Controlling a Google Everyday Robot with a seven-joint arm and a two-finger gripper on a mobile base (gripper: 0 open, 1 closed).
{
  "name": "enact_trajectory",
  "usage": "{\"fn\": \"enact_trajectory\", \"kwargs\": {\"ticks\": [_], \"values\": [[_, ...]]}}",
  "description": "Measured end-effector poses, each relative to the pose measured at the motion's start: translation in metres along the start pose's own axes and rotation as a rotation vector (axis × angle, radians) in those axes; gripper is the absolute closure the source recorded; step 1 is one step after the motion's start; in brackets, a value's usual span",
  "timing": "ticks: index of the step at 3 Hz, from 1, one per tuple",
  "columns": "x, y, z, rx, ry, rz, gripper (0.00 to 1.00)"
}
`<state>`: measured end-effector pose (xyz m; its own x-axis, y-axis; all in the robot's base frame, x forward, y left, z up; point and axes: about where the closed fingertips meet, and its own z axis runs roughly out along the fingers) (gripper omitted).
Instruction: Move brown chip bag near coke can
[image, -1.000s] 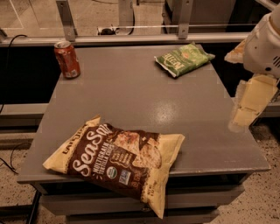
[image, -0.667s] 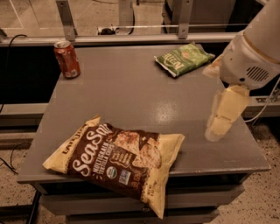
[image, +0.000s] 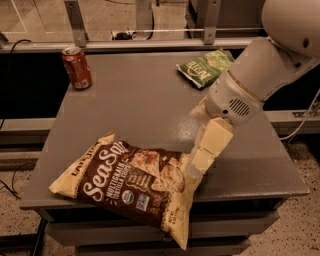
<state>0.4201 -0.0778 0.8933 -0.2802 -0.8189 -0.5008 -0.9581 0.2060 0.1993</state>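
Note:
The brown chip bag (image: 132, 181) lies flat at the table's front edge, left of centre, with its lower right corner hanging over the edge. The coke can (image: 76, 67) stands upright at the table's far left corner, well away from the bag. My gripper (image: 194, 167) hangs from the white arm (image: 260, 70) that reaches in from the upper right. It points down and to the left, and its tip is right at the bag's right end, over the cream-yellow edge.
A smaller green bag (image: 205, 67) lies at the far right of the grey table (image: 140, 107). A metal rail and posts run behind the table. Cables lie on the floor to the left and right.
The arm has swung in from the table's right edge toward the left and front, and the gripper has come down to the right end of the brown bag. The bag and the can have not moved.

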Motion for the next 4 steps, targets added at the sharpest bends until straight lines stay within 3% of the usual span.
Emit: {"fn": "enact_trajectory", "kwargs": {"ticks": [1,3,4], "values": [[-0.011,0.012,0.026,-0.07,-0.044,0.039,0.0],[-0.026,0.034,0.053,-0.104,-0.06,0.068,0.0],[-0.026,0.041,0.06,-0.099,-0.059,0.079,0.16]]}}
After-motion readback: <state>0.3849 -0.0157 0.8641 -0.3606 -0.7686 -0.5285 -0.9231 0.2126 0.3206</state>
